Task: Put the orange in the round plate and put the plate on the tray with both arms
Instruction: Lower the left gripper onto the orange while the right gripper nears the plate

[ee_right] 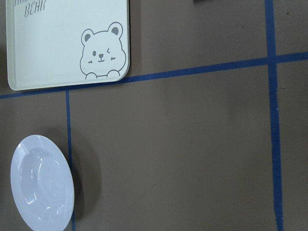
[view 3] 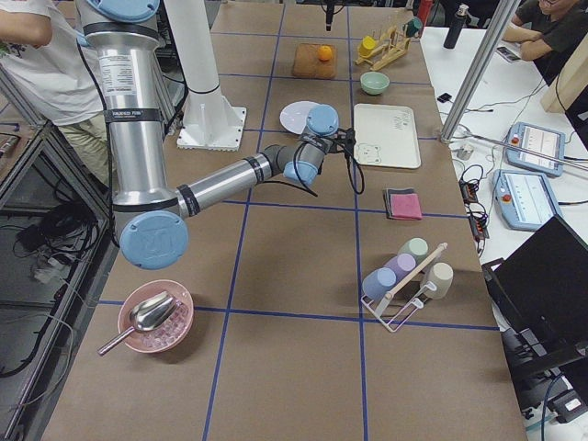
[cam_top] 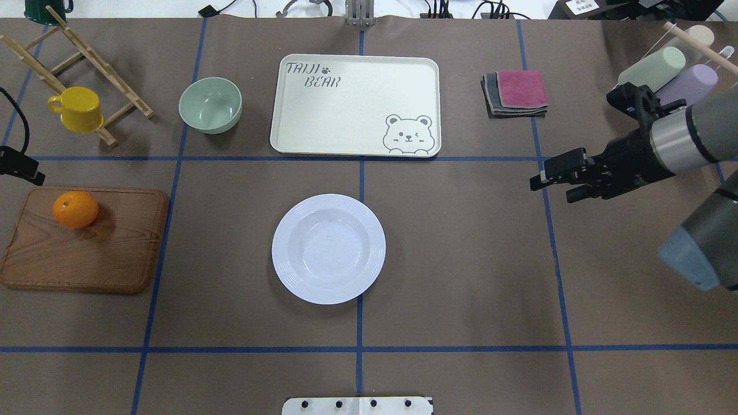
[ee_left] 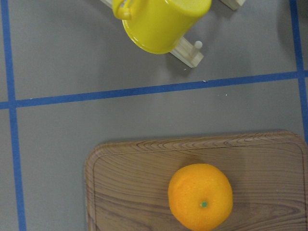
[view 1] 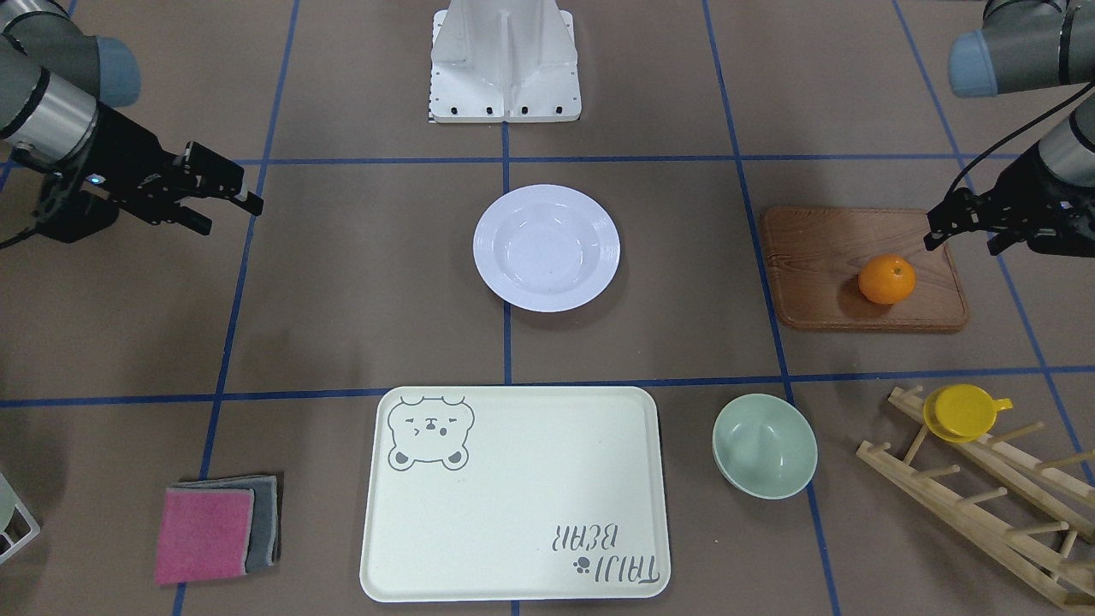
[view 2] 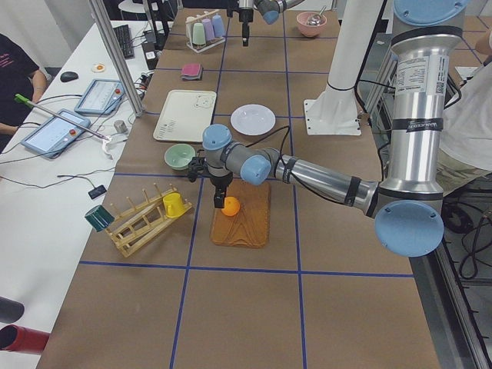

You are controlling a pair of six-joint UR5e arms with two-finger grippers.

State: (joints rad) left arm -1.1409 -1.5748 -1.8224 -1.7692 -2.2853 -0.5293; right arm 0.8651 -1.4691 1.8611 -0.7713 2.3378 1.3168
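Up front, the cream rectangular bear-face tray [view 1: 513, 479] lies just beyond the glossy white round plate [view 1: 599, 224], the small orange [view 1: 887, 279] sits on the brown wooden board [view 1: 821, 257] left of that plate, left gripper [view 1: 962, 242] and right gripper [view 1: 229, 214] both spread wide, empty.

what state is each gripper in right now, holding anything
left gripper: open, holding nothing, close to the orange.
right gripper: open, holding nothing.

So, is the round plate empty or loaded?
Empty. The round plate shows only bare white inside; the orange sits on the wooden board, apart from it.
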